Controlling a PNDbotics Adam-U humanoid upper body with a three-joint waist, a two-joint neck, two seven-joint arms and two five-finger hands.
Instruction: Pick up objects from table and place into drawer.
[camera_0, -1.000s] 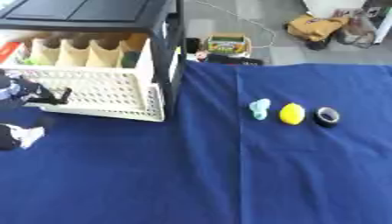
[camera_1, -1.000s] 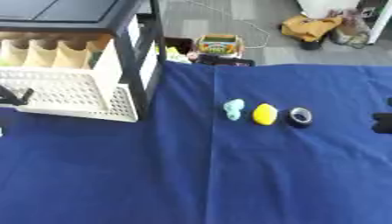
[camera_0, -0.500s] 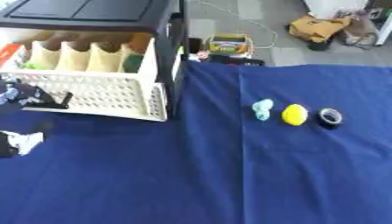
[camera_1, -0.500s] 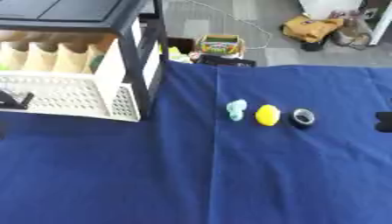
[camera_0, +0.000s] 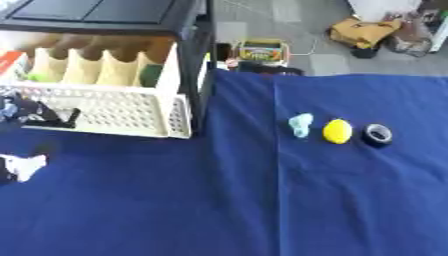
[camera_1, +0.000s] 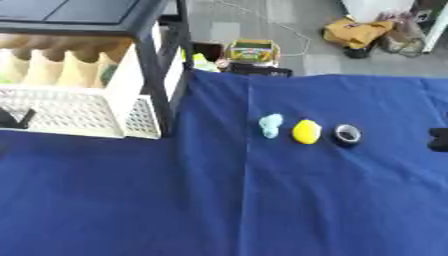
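Note:
Three small things lie in a row on the blue cloth: a pale blue lump (camera_0: 300, 124), a yellow lemon-shaped object (camera_0: 337, 131) and a black tape roll (camera_0: 377, 135). The white perforated drawer (camera_0: 105, 107) stands pulled out of the black cabinet (camera_0: 105, 12) at the left. It holds cream-coloured dividers and a green item. My left hand (camera_0: 37, 113) is a dark shape against the drawer's front wall at the left edge. Only a black bit of my right hand (camera_1: 438, 139) shows at the right edge, apart from the tape roll.
A black-and-white part of my left arm (camera_0: 17, 167) hovers above the cloth in front of the drawer. On the floor beyond the table are a colourful box (camera_0: 262, 50) and a yellow bag (camera_0: 363, 32). The blue cloth (camera_0: 262, 200) stretches bare across the front.
My left hand and the arm part below it have shifted slightly at the drawer's front. The three objects and the right hand have stayed in place.

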